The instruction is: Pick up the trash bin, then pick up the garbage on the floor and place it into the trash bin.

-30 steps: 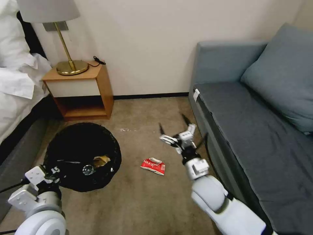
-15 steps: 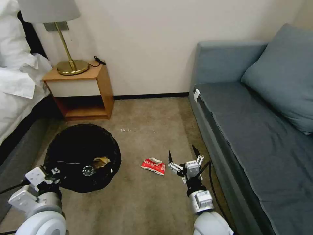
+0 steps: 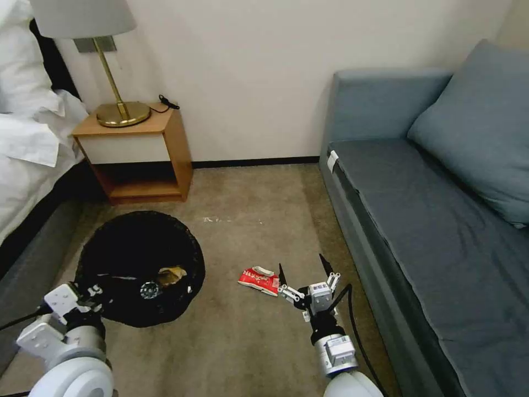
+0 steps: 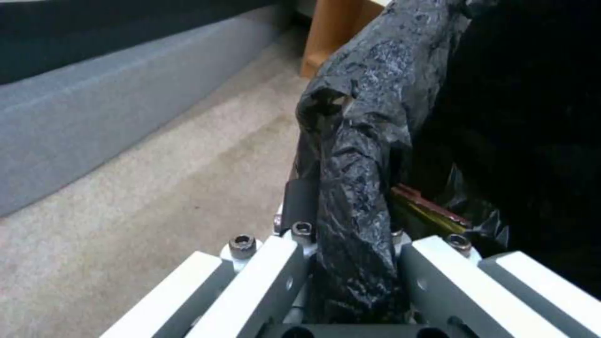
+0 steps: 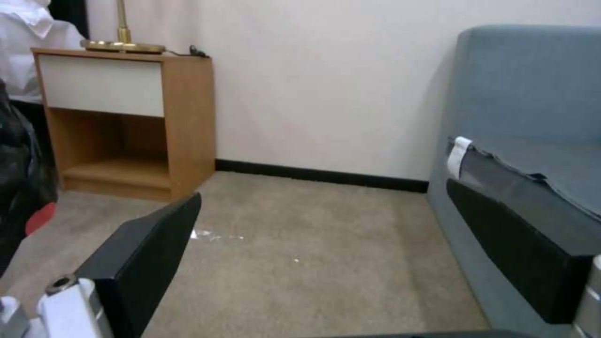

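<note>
The left end effector (image 4: pixel 350 263) pinches the bin's (image 3: pixel 140 264) crinkled black rim. The right end effector (image 3: pixel 304 273), spread, hangs beside the red packet (image 3: pixel 259 280) on open carpet (image 3: pixel 242 342) near the sofa (image 3: pixel 386 242) edge.

My left hand (image 4: pixel 350 263) is white with dark screws, closed on the bin's (image 3: pixel 140 264) glossy, crinkled black bag. Inside the bin lie a gold-brown wrapper (image 3: pixel 172 273) and something clear and silvery. Right of the bin, a red packet (image 3: pixel 259 279) with white print lies on the beige carpet (image 3: pixel 248 342). My right hand (image 3: pixel 305 275) is white with black fingers (image 5: pixel 141 256), spread apart. Beyond the bin stands an orange-brown nightstand (image 3: pixel 138 151) with a white drawer front and a brass lamp (image 3: pixel 113 94); the sofa (image 3: pixel 441 231) is grey-blue.
</note>
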